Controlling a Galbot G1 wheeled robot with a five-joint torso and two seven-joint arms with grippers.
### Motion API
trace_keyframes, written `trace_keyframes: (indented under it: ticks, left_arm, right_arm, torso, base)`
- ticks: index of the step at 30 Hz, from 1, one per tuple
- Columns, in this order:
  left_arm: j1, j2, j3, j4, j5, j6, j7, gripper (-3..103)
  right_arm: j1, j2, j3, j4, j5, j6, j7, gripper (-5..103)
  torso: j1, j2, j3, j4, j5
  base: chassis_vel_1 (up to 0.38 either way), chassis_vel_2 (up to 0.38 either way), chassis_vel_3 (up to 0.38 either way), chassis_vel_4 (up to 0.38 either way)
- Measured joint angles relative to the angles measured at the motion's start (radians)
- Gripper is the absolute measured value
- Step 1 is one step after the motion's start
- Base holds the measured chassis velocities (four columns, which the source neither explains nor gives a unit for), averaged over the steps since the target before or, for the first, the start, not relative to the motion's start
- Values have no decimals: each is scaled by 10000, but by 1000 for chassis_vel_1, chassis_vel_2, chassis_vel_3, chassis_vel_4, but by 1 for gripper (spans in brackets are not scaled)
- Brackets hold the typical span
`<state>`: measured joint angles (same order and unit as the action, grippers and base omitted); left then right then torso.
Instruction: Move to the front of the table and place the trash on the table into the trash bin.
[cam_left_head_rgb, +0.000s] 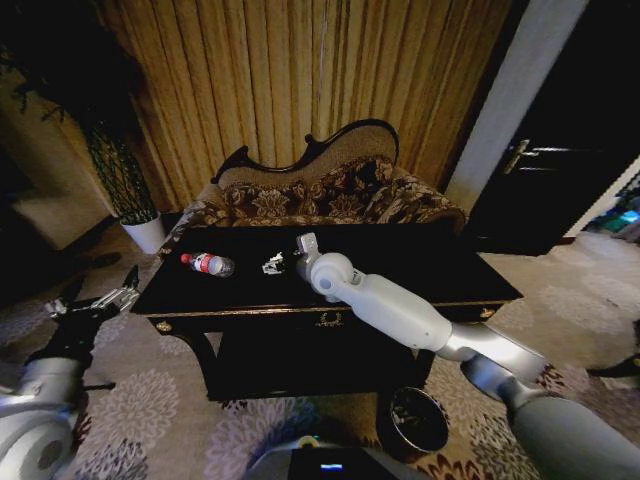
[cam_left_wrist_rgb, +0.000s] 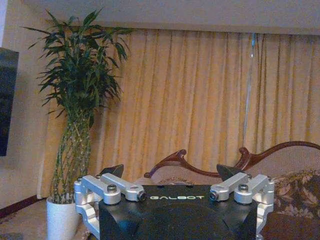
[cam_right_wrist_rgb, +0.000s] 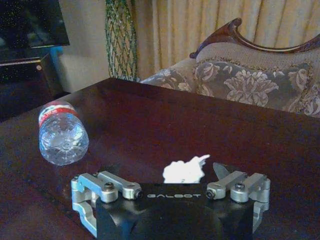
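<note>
A: What's the biggest thing in front of the robot?
B: The table (cam_left_head_rgb: 420, 290), black with gold trim, its front edge facing the robot. Behind its far edge stands the patterned sofa (cam_left_head_rgb: 330, 195), and off the far-left corner a plant in a white pot (cam_left_head_rgb: 145, 232).

A: And the trash bin?
B: The trash bin (cam_left_head_rgb: 418, 420) sits on the carpet below the table's front edge, toward the right end, much lower than the top.

A: Where are the arms?
B: The right arm reaches across the table from the front-right. The right gripper (cam_left_head_rgb: 283, 262) is near the middle of the top with its fingers spread around the paper wad (cam_right_wrist_rgb: 184, 170), not closed on it. The left gripper (cam_left_head_rgb: 100, 300) hangs off the table's left end, above the carpet, fingers spread and holding nothing.

A: What trash is on the table?
B: The bottle (cam_left_head_rgb: 208, 263) lies on its side toward the left end, red cap pointing left, a little apart from the paper wad.
</note>
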<state>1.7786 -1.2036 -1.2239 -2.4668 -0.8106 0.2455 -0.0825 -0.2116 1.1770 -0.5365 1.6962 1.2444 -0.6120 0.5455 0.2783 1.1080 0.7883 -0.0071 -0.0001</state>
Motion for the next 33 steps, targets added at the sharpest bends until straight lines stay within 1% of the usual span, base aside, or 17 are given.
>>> trace_keyframes:
  ticks: [7,17,18,20,21,23,25,27,28,30,31,32,33]
  left_arm:
    - [-2,-106,5,0,0,-7,6,100]
    - [2,-108,-86,-8,-56,-34,31,100]
    - [1,-107,-89,-13,-63,-36,32,100]
    - [-14,-97,-90,-19,-79,-38,35,100]
    - [-14,-97,-90,-19,-79,-38,35,100]
    - [-20,-93,-91,-22,-87,-41,36,100]
    - [-20,-93,-92,-24,-88,-42,36,100]
    - [-22,-93,-93,-29,-91,-47,37,100]
    - [-22,-93,-93,-29,-91,-47,37,100]
    - [-20,-108,-95,-31,-94,-59,38,100]
    - [-20,-108,-95,-31,-94,-59,38,100]
    - [-17,-110,-98,-31,-95,-67,38,100]
    - [-19,-109,-103,-31,-98,-70,39,100]
  right_arm:
    - [80,249,-107,-307,-161,35,39,100]
    - [124,279,-153,-600,-428,64,20,100]
    - [129,266,-160,-619,-457,65,16,103]
    - [131,206,-184,-636,-536,68,-6,95]
    - [131,206,-184,-636,-536,68,-6,95]
    - [130,160,-222,-627,-580,71,-18,85]
    - [126,143,-242,-620,-598,71,-19,85]
    - [110,112,-276,-605,-643,72,-25,74]
    - [110,112,-276,-605,-643,72,-25,74]
    - [99,82,-314,-603,-766,85,-52,63]
    - [99,82,-314,-603,-766,85,-52,63]
    - [93,67,-328,-600,-804,92,-70,52]
    - [90,60,-332,-590,-831,98,-80,47]
  torso:
    - [0,0,0,0,0]
    - [0,0,0,0,0]
    - [0,0,0,0,0]
    - [0,0,0,-1,1]
    - [0,0,0,-1,1]
    - [-1,0,0,-1,1]
    - [0,0,0,0,0]
    - [0,0,0,-1,1]
    - [0,0,0,-1,1]
    - [0,0,0,-1,1]
    - [0,0,0,-1,1]
    - [0,0,0,-1,1]
    - [0,0,0,0,0]
  base:
    - [0,0,0,0]
    - [0,0,0,0]
    - [0,0,0,0]
    - [0,0,0,0]
    - [0,0,0,0]
    - [0,0,0,0]
    - [0,0,0,0]
    - [0,0,0,0]
    - [0,0,0,0]
    - [0,0,0,0]
    - [0,0,0,0]
    - [0,0,0,0]
    - [0,0,0,0]
